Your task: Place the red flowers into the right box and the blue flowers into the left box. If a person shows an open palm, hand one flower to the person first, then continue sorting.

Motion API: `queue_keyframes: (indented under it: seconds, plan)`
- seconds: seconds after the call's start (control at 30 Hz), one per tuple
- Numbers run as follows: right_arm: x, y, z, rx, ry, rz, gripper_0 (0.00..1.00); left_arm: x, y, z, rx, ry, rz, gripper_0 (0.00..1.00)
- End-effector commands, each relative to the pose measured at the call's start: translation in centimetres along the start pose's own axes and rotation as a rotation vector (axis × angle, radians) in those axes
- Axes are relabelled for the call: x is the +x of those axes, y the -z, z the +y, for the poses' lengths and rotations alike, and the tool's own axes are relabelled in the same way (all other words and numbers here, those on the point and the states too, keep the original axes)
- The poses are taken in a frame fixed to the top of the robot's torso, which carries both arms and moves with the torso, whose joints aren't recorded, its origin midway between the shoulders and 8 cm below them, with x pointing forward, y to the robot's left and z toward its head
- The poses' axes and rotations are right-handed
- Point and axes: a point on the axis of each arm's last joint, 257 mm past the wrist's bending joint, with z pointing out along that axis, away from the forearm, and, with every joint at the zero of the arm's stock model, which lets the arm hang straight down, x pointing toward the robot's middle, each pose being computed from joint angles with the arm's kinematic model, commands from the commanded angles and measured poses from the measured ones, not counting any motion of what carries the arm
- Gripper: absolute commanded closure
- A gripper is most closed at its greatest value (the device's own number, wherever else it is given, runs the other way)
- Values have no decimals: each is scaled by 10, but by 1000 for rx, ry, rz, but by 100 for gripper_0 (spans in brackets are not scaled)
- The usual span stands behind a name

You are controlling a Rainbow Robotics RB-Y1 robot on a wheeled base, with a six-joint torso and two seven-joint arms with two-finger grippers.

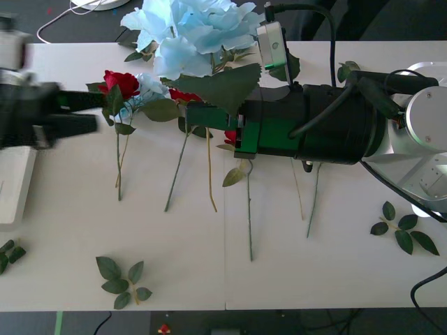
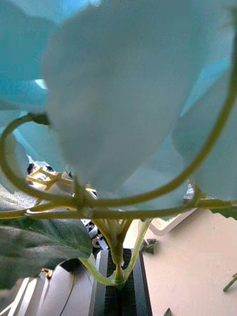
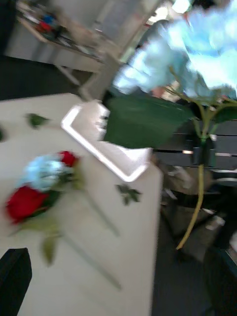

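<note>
Our right pincer [image 1: 234,132] is clamped on the thin green stem of a pale-blue artificial hydrangea cluster [image 1: 199,28], holding it raised over the middle of the white desk [image 1: 335,230]; in the right wrist view that stem [image 2: 117,256] sits pinched between the black fingers, with the petals spreading wide above. Our left pincer [image 1: 94,112] hangs over the desk's left side with its black fingers spread and empty, beside a red artificial rose [image 1: 122,82] and a second small blue cluster [image 1: 147,87] lying on the desk.

We judge the step in hand to be handing this blue flower over to the left pincer. To do it well we should keep the bloom high enough that its big leaves clear the lying stems, mind the left arm as it comes in, and release only once the left pincer has closed on the stem.
</note>
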Motion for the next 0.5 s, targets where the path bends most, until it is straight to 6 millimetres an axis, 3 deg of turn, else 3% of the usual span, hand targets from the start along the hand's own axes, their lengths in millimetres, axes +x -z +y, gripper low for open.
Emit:
queue_keyframes:
  seconds: [0.03, 0.23, 0.5]
  plan:
    - [-15, -13, 18, -50, 66, -22, 100, -13, -65, -31, 150, -15, 16, 0]
    - [-15, -13, 19, -52, 68, -24, 100, -8, -109, -56, 260, -2, 44, 0]
    - [-16, -14, 20, -56, 73, -28, 100, 3, -123, -80, 357, 51, 58, 0]
